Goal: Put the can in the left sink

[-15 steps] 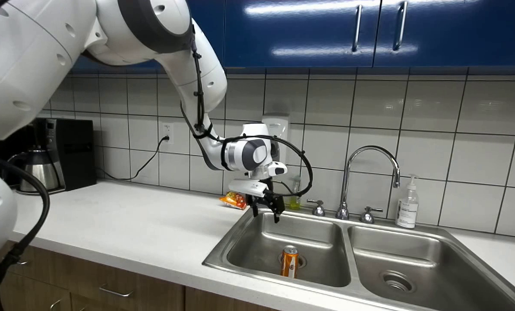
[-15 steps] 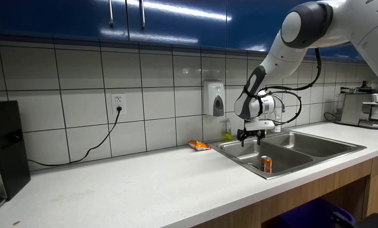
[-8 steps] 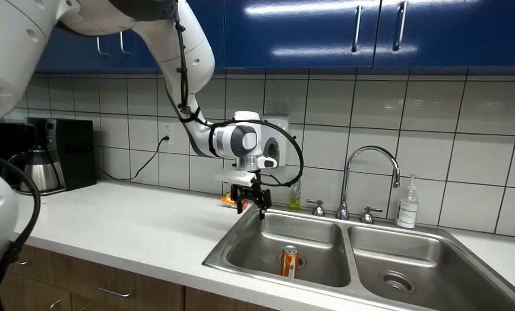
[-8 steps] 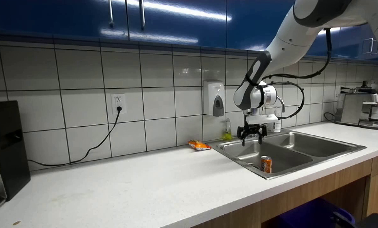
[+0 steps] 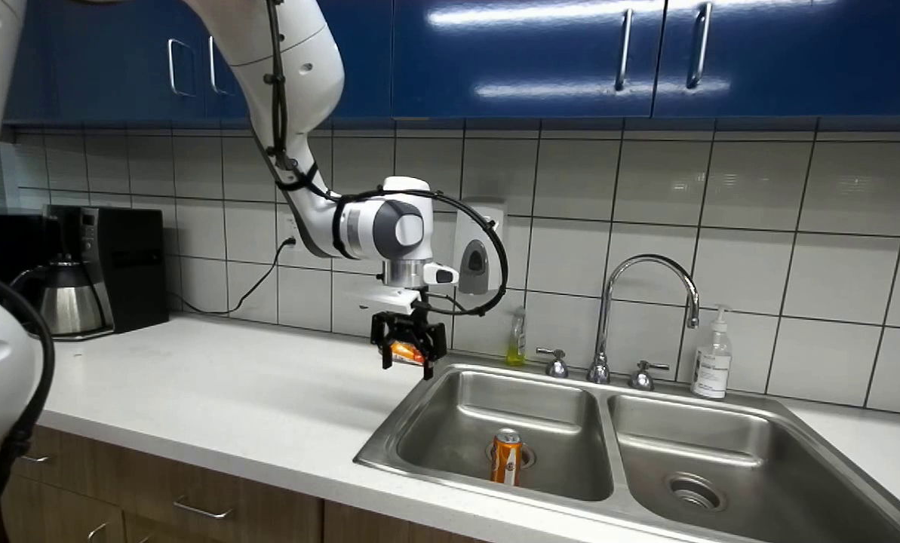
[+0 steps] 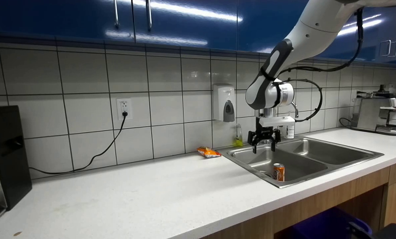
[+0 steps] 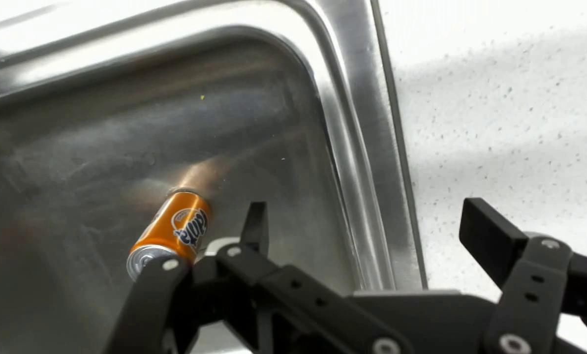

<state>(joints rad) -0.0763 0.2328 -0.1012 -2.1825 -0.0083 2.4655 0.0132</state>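
Can (image 5: 506,458) stands upright in the left sink (image 5: 563,452), lower middle of the frame in an exterior view, partly hiding the drain (image 5: 528,456) behind it; the wrist view has it lower left, partly behind the gripper (image 7: 364,216). The gripper is wide, nothing held, and well apart from the can, higher up in both exterior views. From the wrist, one side of it shows against the sink, the other against the counter (image 7: 500,123). So we judge the placing done and tag the step in hand as getting clear. Next move, as we read it, calls for no grasp at all: lift a little, head off from the sink, keep away from the can's top and the tap (image 5: 604,324). Nudging the can could tip it. The orange packet (image 6: 208,152) just below mid-frame in an exterior view isn't ours — we'd leave it, and the can, alone.
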